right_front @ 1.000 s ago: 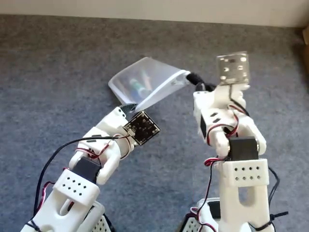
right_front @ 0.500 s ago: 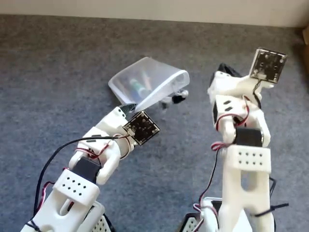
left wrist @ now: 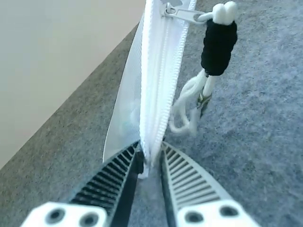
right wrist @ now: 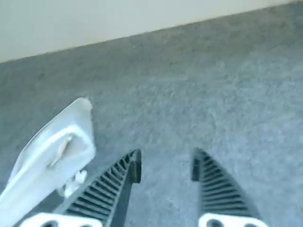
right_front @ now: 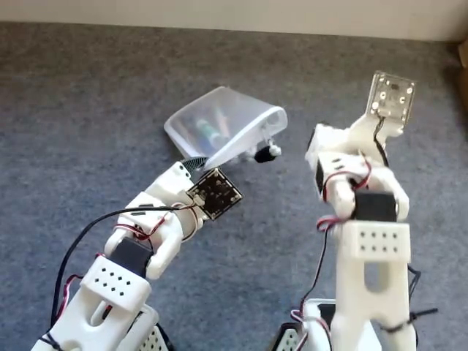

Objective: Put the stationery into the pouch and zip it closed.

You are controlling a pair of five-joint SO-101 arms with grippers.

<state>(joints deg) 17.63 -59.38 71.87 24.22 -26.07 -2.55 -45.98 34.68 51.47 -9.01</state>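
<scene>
Pouch (right_front: 223,124) at 11 o'clock, its end pinched by the left fingers (left wrist: 118,175); right fingers (right wrist: 113,184) agape, empty, at its 3 o'clock. Risk: a slider (left wrist: 177,12) short of its stop leaves a gap.

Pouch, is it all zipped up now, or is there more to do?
Nearly finished, it seems. Done: the stationery sits inside the pouch, and its zip looks closed up to the slider. In hand: the left gripper pinches the pouch's end. The right gripper is open, holding nothing. Left: probably just letting go.
</scene>
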